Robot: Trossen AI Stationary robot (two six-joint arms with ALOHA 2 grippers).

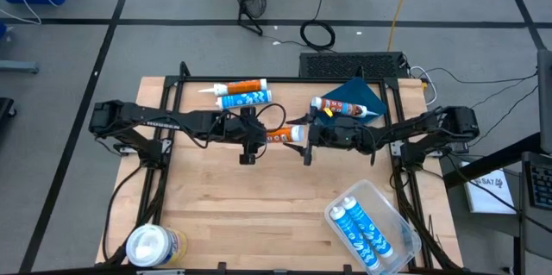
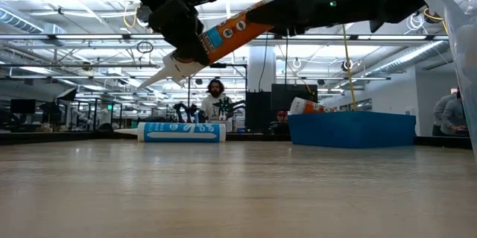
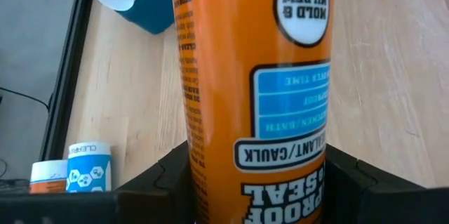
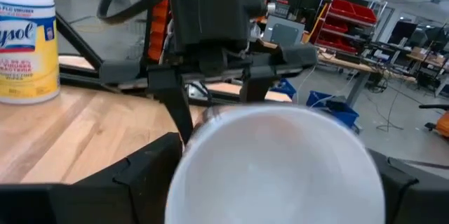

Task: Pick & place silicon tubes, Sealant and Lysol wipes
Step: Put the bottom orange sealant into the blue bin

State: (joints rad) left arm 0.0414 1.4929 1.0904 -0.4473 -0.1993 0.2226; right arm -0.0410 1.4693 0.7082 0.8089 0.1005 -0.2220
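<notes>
An orange caulk tube (image 1: 278,134) hangs in the air over the table's middle, between my two grippers. My left gripper (image 1: 255,135) is shut on it toward its nozzle end. My right gripper (image 1: 307,135) is closing on its white base end. In the low view the tube (image 2: 227,35) tilts, nozzle (image 2: 160,77) down toward the left. The yellow Lysol wipes canister (image 1: 155,245) stands upright on its base at the near left corner, and also shows in the right wrist view (image 4: 24,45). No gripper touches it. My left gripper pinches the orange tube's body (image 3: 203,175) between its two fingers (image 3: 158,182), toward the nozzle end. It comes slanting down from the table's left and lies across the tube. The tube is lifted clear and tilted. My right gripper has a finger (image 4: 140,175) on each side of the tube's round white base end (image 4: 210,154). It comes level from the table's right, pointing along the tube. That end is the higher one.
An orange-white tube (image 1: 237,87) and a blue-white tube (image 1: 246,100) lie at the far edge. A blue tray (image 1: 358,94) at the far right holds another tube (image 1: 332,103). A clear plastic tub (image 1: 401,240) at the near right holds two blue-white tubes. People show beyond the table.
</notes>
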